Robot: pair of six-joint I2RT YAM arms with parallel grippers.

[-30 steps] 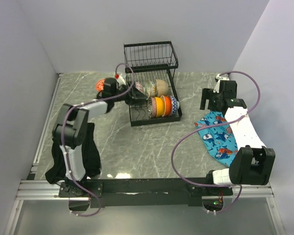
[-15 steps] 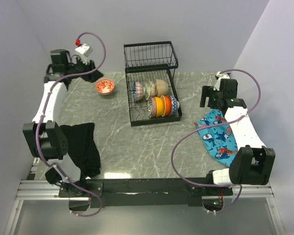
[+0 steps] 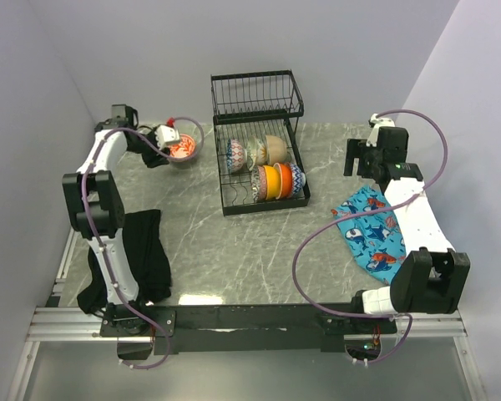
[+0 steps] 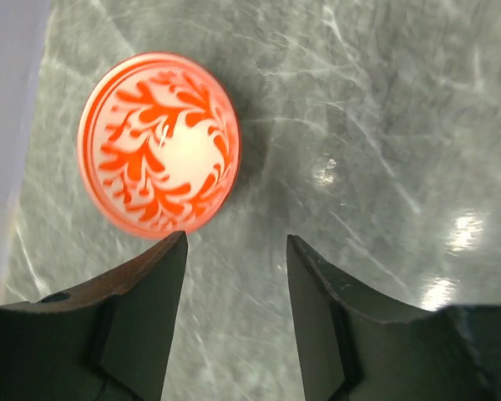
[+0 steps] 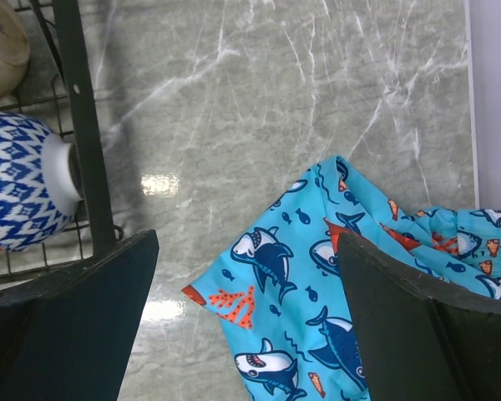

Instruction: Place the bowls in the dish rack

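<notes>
Down from the wall (image 3: 50, 92), my left fingers (image 4: 146, 317), half-open and empty, sit just short of the red bowl (image 4: 159, 144) left of the dish rack (image 3: 257, 98); next I'd straddle its rim and close, right fingers (image 5: 75, 326) idling wide.

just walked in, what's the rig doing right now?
Bowl loading, nearly done. Several bowls stand in the lower tray of the dish rack. One red-patterned bowl sits on the table left of the rack. The left pincer is open right at it, with nothing gripped yet. The right pincer is open and empty above the shark-print cloth.
</notes>
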